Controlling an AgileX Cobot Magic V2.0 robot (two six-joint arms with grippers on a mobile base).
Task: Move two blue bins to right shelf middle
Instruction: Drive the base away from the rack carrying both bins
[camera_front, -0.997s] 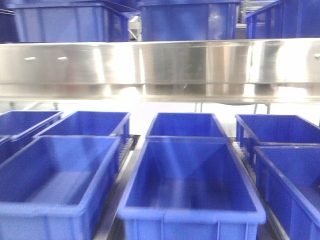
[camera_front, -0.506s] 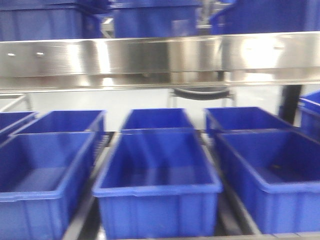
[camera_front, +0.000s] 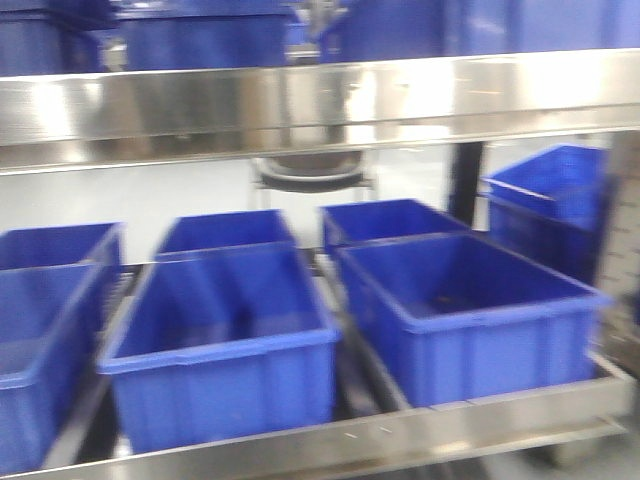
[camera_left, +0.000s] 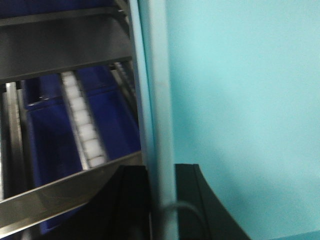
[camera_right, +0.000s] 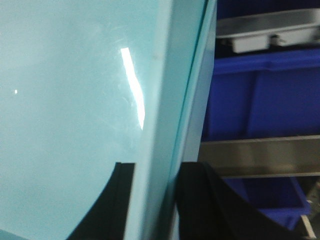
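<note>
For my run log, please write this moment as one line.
left gripper: closed on pale panel edge | right gripper: closed on pale panel edge | front view: blue bins on steel shelf

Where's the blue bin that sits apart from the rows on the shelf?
Front view, far right: the lone bin stands beyond the dark post, behind and to the right of the right front bin.

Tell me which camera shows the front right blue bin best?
The exterior front-facing view: the bin shows whole on the shelf. Wrist views show only unidentifiable blue bin slivers beside a pale teal wall.
</note>
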